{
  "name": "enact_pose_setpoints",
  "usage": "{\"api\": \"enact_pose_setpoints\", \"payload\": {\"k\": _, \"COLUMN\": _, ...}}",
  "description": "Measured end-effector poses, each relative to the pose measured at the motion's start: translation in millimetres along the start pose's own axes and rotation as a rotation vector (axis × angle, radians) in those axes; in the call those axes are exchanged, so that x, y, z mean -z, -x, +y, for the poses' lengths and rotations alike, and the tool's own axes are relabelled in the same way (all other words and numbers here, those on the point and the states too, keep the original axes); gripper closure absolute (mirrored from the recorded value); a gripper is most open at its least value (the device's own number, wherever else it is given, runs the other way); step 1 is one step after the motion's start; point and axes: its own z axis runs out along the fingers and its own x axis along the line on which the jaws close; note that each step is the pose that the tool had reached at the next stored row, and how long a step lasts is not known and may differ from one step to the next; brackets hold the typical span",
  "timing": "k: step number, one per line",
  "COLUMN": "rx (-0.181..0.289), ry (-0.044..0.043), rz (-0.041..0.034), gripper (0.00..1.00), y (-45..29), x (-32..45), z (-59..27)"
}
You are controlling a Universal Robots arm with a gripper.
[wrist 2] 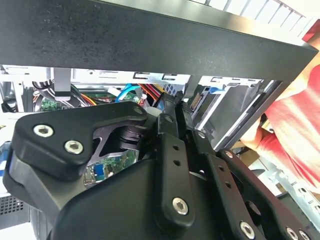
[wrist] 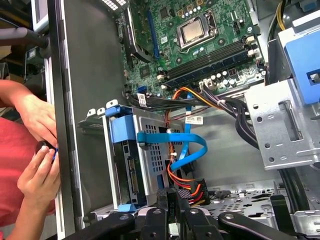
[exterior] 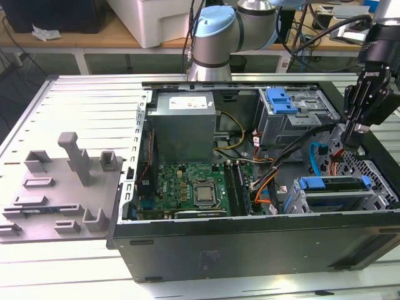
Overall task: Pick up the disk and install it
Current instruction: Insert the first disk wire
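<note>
Exterior view: black steel case [exterior: 250,250] lying open on a ribbed metal worktop [exterior: 81,94], raised rim all round. Hand [exterior: 351,142], black and angular, low inside the wall at the exterior view's right, with little room beside it. Disk [exterior: 334,185] near it, seated on edge in a perforated grey bay [exterior: 331,203], blue plastic rail along its top. Orange and black cables [exterior: 265,181] crowding the gap toward the green board [exterior: 187,181].

Second wrist view: hand [wrist 2: 172,107] with fingers drawn together to a narrow seam, nothing gripped. Flat matte case edge close overhead.

First wrist view: hand [wrist: 172,196] closed and bare, apart from the disk [wrist: 131,172]. Disk slotted edge-on in the bay [wrist: 155,150], smooth metal against punched sheet. Flat blue ribbon [wrist: 190,145] looping across the open floor. Red sleeve [wrist: 12,170] outside the case wall.
</note>
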Motion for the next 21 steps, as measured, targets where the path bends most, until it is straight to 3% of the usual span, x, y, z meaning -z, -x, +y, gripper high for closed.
{"api": "enact_pose_setpoints", "payload": {"k": 9, "rx": 0.000, "ry": -0.0041, "rz": 0.0018, "gripper": 0.84, "y": 1.9, "x": -0.5, "z": 2.2}}
{"api": "enact_pose_setpoints", "payload": {"k": 16, "rx": -0.002, "ry": -0.0158, "rz": -0.0009, "gripper": 0.84, "y": -1.0, "x": -4.0, "z": 17.1}}
{"api": "enact_pose_setpoints", "payload": {"k": 19, "rx": 0.001, "ry": -0.0214, "rz": -0.0038, "gripper": 0.84, "y": -2.6, "x": -5.7, "z": 22.5}}
{"api": "enact_pose_setpoints", "payload": {"k": 20, "rx": 0.003, "ry": -0.0242, "rz": -0.0081, "gripper": 0.84, "y": -3.6, "x": -6.4, "z": 23.9}}
{"api": "enact_pose_setpoints", "payload": {"k": 21, "rx": 0.008, "ry": -0.0261, "rz": -0.0180, "gripper": 0.84, "y": -4.4, "x": -7.0, "z": 24.2}}
